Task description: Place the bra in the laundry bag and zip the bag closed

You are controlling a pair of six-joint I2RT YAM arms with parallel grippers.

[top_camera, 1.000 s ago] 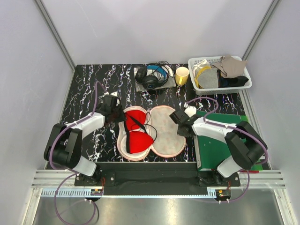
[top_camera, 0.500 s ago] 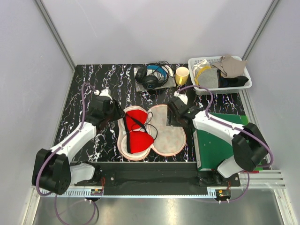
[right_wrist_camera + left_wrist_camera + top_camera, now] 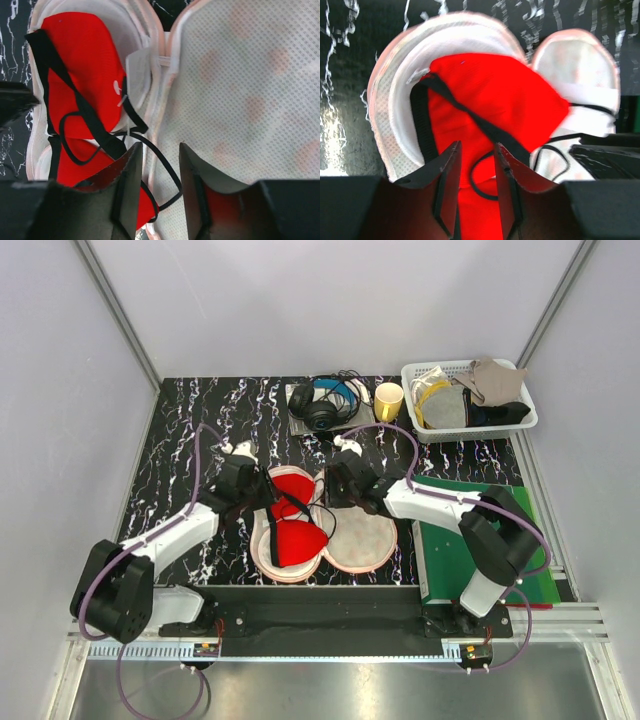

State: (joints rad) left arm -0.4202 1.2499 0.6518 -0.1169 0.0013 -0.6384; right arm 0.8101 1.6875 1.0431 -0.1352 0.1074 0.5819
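**Since the bra sits in the left half, the strap across the hinge decides the fold**

While the bra [image 3: 293, 530] lies inside the left half of the laundry bag [image 3: 365, 540], its cups are stacked one beyond the other. Its long axis therefore runs near-to-far, in line with that lobe. Red cloth stays within the pink rim on the left side.

- Bag is open flat like a clamshell on the black marbled table [image 3: 200, 420]. The right half is bare mesh, pale side up, hinged to the left half down the middle.
- Snag: a thin black strap loop [image 3: 170, 170] spills off the bra, over the hinge and onto the right half's inner edge.
- Right gripper [image 3: 160, 192] hangs over the far part of the hinge, with that loop directly ahead of and between its fingers. Jaws are parted by a narrow gap and clamp nothing visible.
- Left gripper [image 3: 475, 187] is at the far-left rim of the left half, pointing across the bra. Jaws are also narrowly parted, red cloth and strap show through the gap, and I see no pinch.

My read: placing is nearly done; folding and zipping are not started. The right arm is nearer the stray loop, which lies left of and just below its jaws. I'd tuck it leftward before flipping the right half over, or the zipper may catch it.
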